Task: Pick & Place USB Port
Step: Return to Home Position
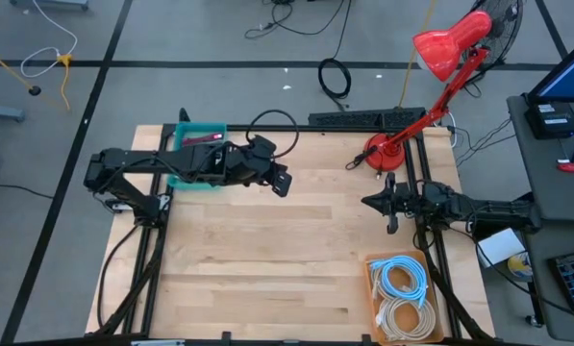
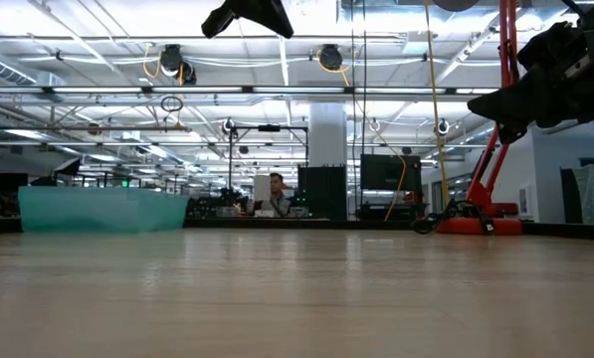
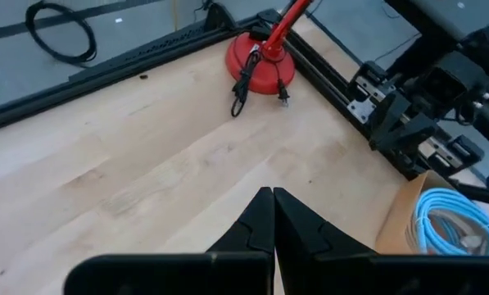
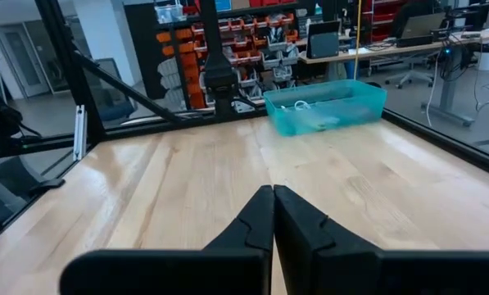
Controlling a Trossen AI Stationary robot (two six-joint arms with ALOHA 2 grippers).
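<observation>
A cardboard box [image 1: 372, 288] at the table's near right corner holds a coiled blue cable [image 1: 402, 279] and a coiled white cable [image 1: 407, 318]. The blue coil [image 3: 453, 220] also shows in the left wrist view. No USB port can be told apart as such. A teal bin [image 1: 186, 131] stands at the far left with small items in it [image 4: 314, 105]. My left gripper [image 1: 283, 185] hangs shut, high above the table just right of the bin, with nothing in it [image 3: 273, 192]. My right gripper [image 1: 367, 201] is shut and level at the right side [image 4: 273, 188], holding nothing.
A red desk lamp stands with its base [image 1: 383, 154] at the far right of the table; its cord lies beside the base [image 3: 240, 94]. Bare wood lies between the two grippers. A person sits at a desk far behind the table [image 2: 275, 194].
</observation>
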